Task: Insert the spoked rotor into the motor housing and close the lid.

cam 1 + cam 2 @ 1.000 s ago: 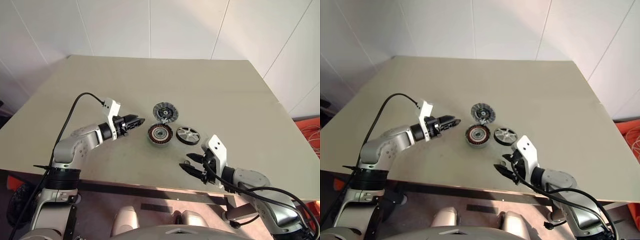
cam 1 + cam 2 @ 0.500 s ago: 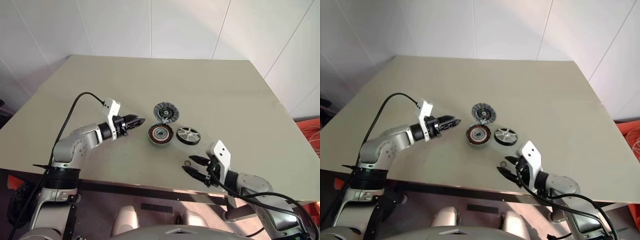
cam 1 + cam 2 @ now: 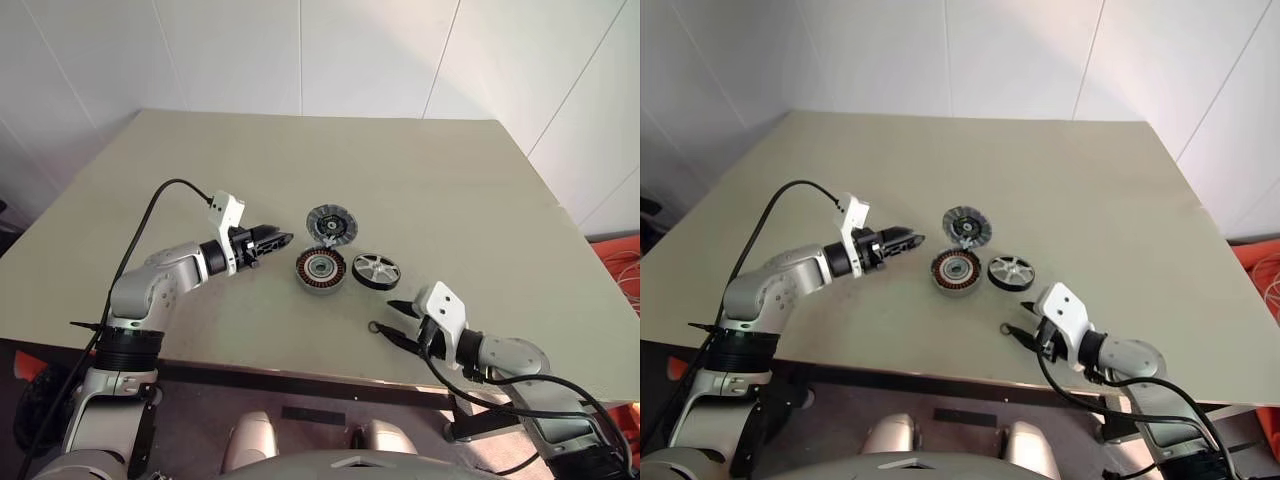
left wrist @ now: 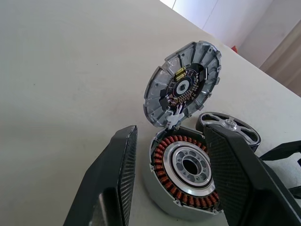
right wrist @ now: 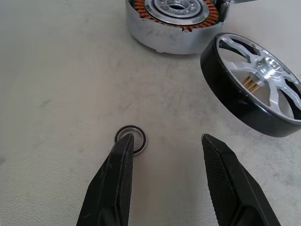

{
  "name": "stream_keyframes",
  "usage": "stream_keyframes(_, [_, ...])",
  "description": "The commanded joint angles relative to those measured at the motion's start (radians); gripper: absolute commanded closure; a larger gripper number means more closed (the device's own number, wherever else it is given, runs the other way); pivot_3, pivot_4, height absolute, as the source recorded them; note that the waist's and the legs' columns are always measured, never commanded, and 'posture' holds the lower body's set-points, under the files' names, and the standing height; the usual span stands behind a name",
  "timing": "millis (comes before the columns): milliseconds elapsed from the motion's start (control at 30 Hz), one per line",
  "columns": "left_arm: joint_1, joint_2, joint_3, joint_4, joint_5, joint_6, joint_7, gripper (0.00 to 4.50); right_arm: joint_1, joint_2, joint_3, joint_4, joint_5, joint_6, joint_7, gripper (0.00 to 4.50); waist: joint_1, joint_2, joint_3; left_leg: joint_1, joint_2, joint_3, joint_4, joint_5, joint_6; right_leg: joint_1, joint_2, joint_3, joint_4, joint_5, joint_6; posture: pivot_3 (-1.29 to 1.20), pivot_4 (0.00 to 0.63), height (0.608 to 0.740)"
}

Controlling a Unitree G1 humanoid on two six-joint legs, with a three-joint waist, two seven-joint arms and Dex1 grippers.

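Since a second ago the right gripper [image 3: 395, 318] has been lowered and rolled near the table's [image 3: 200, 170] front edge, its fingers apart and empty, with a small loose ring [image 5: 130, 139] lying on the surface just at one fingertip. Nothing has been grasped yet. At mid-table the rotor [image 3: 376, 270] lies just right of the housing [image 3: 320, 268], whose lid [image 3: 331, 224] stands open (hinged behind it). The left gripper [image 3: 284, 238], parted and empty, is kept beside the housing, so insertion is judged still ahead
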Motion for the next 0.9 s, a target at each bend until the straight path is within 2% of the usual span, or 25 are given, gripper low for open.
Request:
stream_keyframes(33, [-0.005,0.017,0.014,-0.025,-0.002,-0.005,-0.007,2.15,0.013,-0.007,0.012,-0.073,0.019,0.013,0.020,1.98,0.000,0.000,0.000,0.000,0.000,0.000,0.000,0.000,0.001,0.000,0.000,0.000,0.000,0.000,0.000,0.00,0.000,0.740])
stream_keyframes(300, [0.008,0.013,0.011,-0.036,-0.006,0.001,0.002,2.15,0.001,-0.014,0.009,-0.168,0.062,0.118,0.036,1.98,0.000,0.000,0.000,0.002,0.000,0.000,0.000,-0.001,0.002,0.001,0.000,0.000,0.000,0.000,0.000,0.00,0.000,0.740])
stream_keyframes(467, [0.010,0.006,0.012,-0.038,-0.006,-0.002,0.008,2.15,0.001,-0.007,0.017,-0.152,0.048,0.114,0.031,1.98,0.000,0.000,0.000,0.001,0.000,0.000,0.000,-0.001,0.001,0.001,0.000,0.000,0.000,0.000,0.000,0.00,0.000,0.740])
stream_keyframes(700, [0.019,0.010,0.019,-0.048,-0.010,0.001,0.015,2.15,0.027,-0.016,0.019,-0.140,0.075,0.111,0.080,1.98,0.000,0.000,0.000,0.001,0.000,0.000,0.000,-0.001,0.002,0.001,0.000,0.000,0.000,0.000,0.000,0.00,0.000,0.740])
stream_keyframes(833, [0.032,0.024,0.025,-0.063,-0.014,0.010,0.016,2.15,0.075,-0.057,0.020,-0.163,0.086,0.107,0.138,1.98,0.001,0.000,0.000,0.001,0.000,0.000,0.000,-0.001,0.002,0.001,0.000,0.000,0.000,0.000,0.000,0.00,0.000,0.740])
stream_keyframes(900, [0.034,0.026,0.025,-0.065,-0.015,0.012,0.017,2.15,0.048,-0.049,0.028,-0.142,0.076,0.096,0.135,1.98,0.000,0.000,0.000,0.001,0.000,0.000,0.000,-0.001,0.003,0.001,0.000,0.000,0.000,0.000,0.000,0.00,0.000,0.740])
